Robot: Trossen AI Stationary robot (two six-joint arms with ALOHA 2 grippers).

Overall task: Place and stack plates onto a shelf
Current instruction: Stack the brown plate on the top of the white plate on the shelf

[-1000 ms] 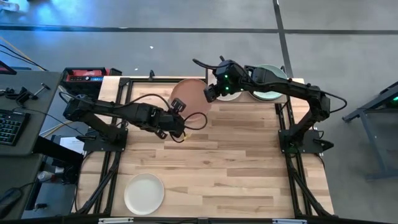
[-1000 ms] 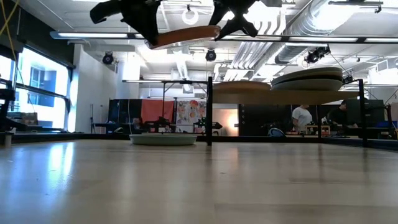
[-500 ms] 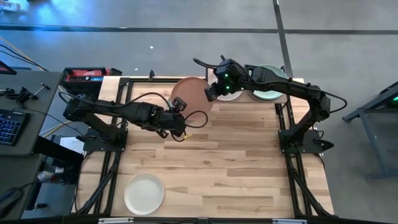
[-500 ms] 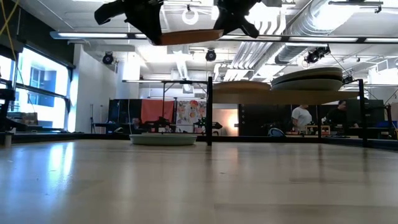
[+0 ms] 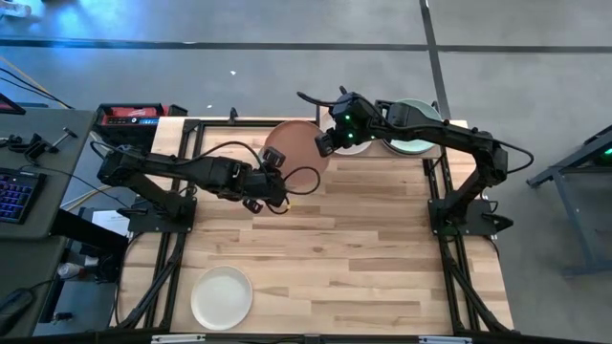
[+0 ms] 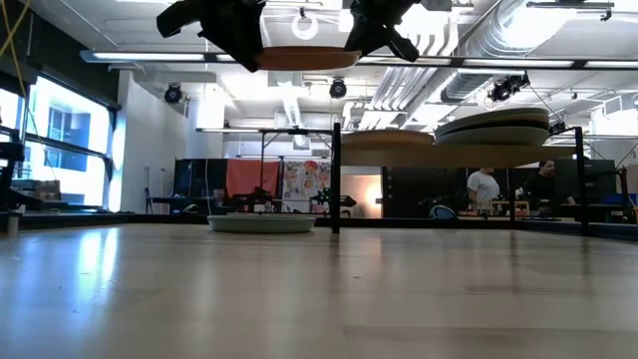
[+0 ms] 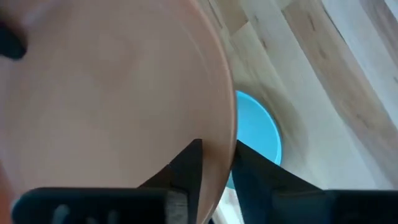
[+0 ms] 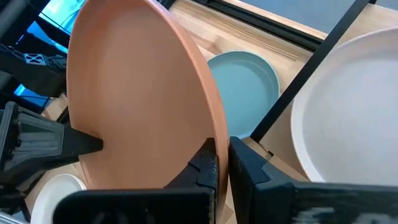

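I've levelled the terracotta plate [image 6: 299, 58] since a second ago; left hand [image 7: 214, 163] is opening and right hand [image 8: 222, 163] pinches its rim. I judge the handover toward the shelf [image 6: 439, 155] is under way.

Place: probably a robotics lab | my slatted table [image 5: 325, 248] stands on grey floor | keyboard [image 5: 14, 194] beside | exposed ceiling ducts [image 6: 498, 30] | people [image 6: 485, 186] behind.

Bright ceiling lights [image 6: 309, 58] glare; wrist views fairly clear.
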